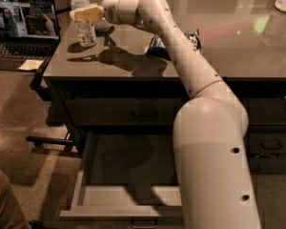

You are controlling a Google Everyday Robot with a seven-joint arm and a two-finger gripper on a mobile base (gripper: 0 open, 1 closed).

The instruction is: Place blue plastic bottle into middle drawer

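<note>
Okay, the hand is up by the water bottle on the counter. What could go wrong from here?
1. The hand is at the blue plastic bottle, which stands near the left edge of the countertop; a nudge could tip it toward the laptop.
2. The arm reaches across above the snack bag and might drag it when it swings.

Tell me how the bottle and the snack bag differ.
The bottle stands upright; the bag lies flat. The bottle is clear, the bag dark blue. The tool is at the bottle, while the arm hides part of the bag. Both sit on the desk top.
</note>
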